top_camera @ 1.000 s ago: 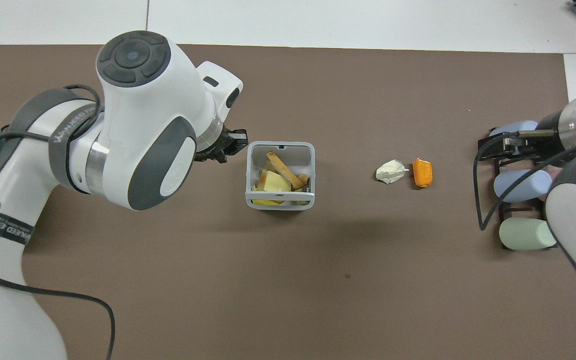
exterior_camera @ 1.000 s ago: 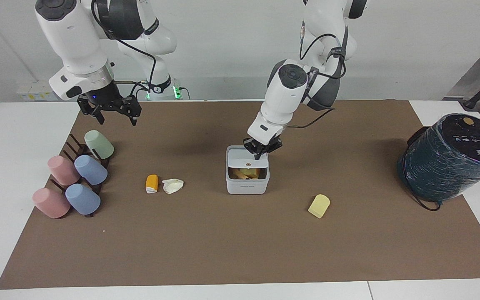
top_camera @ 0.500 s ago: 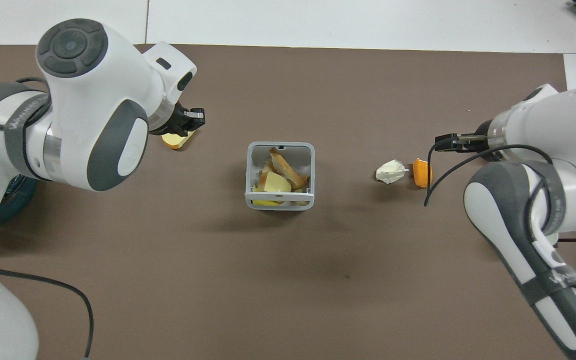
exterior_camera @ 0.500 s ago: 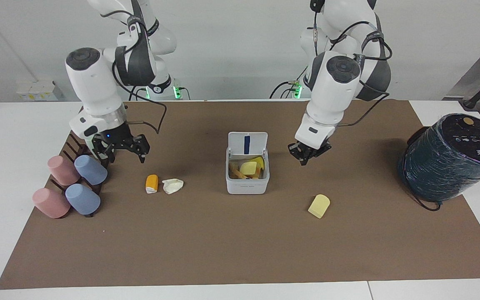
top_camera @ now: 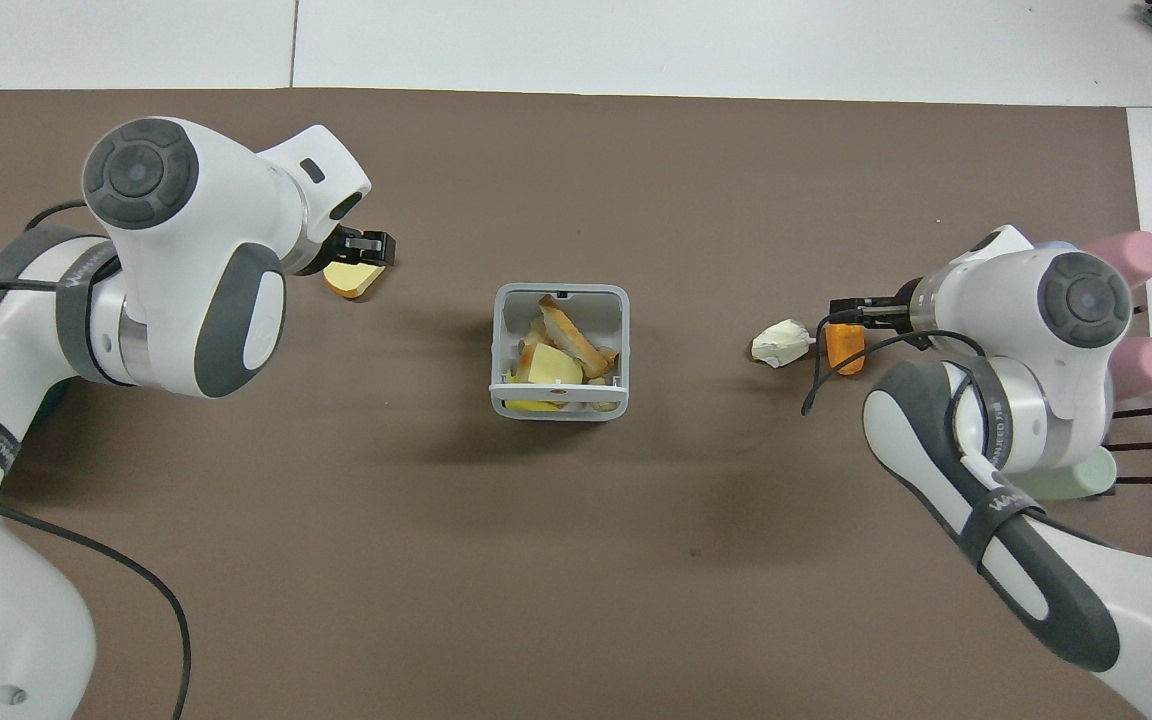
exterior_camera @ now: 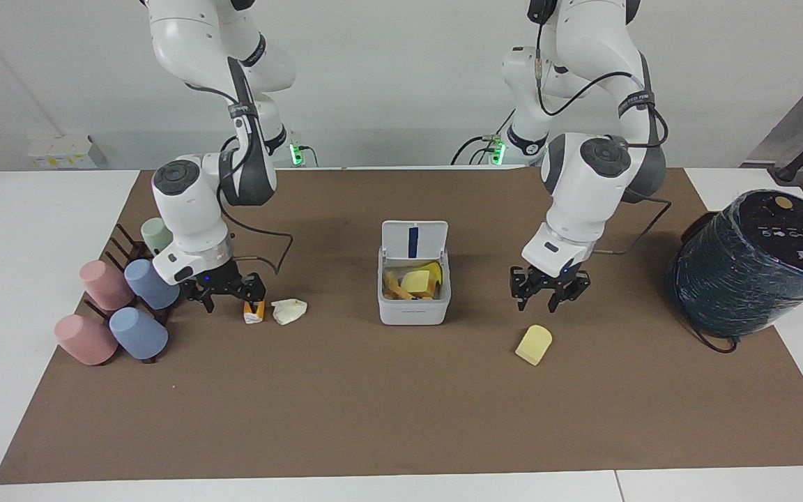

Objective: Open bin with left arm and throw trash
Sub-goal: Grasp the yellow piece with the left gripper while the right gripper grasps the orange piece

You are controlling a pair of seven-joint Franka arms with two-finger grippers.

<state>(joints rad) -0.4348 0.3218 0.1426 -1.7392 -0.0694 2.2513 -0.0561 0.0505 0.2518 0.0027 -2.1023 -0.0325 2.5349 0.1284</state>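
The white bin [exterior_camera: 413, 312] stands mid-mat, its lid [exterior_camera: 413, 240] upright and open, with yellow and tan scraps inside; from above its rim [top_camera: 558, 406] shows. My left gripper [exterior_camera: 548, 301] hangs open just over the pale yellow chunk [exterior_camera: 534, 344], toward the left arm's end of the mat. The overhead view shows this gripper [top_camera: 368, 247] at the chunk's [top_camera: 351, 282] edge. My right gripper [exterior_camera: 228, 305] is open and low at the orange-and-white stub [exterior_camera: 254, 312]; contact is unclear. Beside the stub lies the white paper wad [exterior_camera: 289, 310]. In the overhead view the right gripper [top_camera: 848, 312] partly covers the stub [top_camera: 844, 350], with the wad [top_camera: 781, 343] alongside.
A dark rack with pink [exterior_camera: 105, 284], blue [exterior_camera: 152, 284] and green [exterior_camera: 156, 233] cups stands at the right arm's end of the mat. A large dark teal wrapped cylinder [exterior_camera: 757, 265] sits at the left arm's end. The brown mat [exterior_camera: 401, 418] covers the table's middle.
The left gripper left the bin lid, moved over the yellow chunk and opened. The lid swung fully upright. The right arm came down from above the cups to the orange stub.
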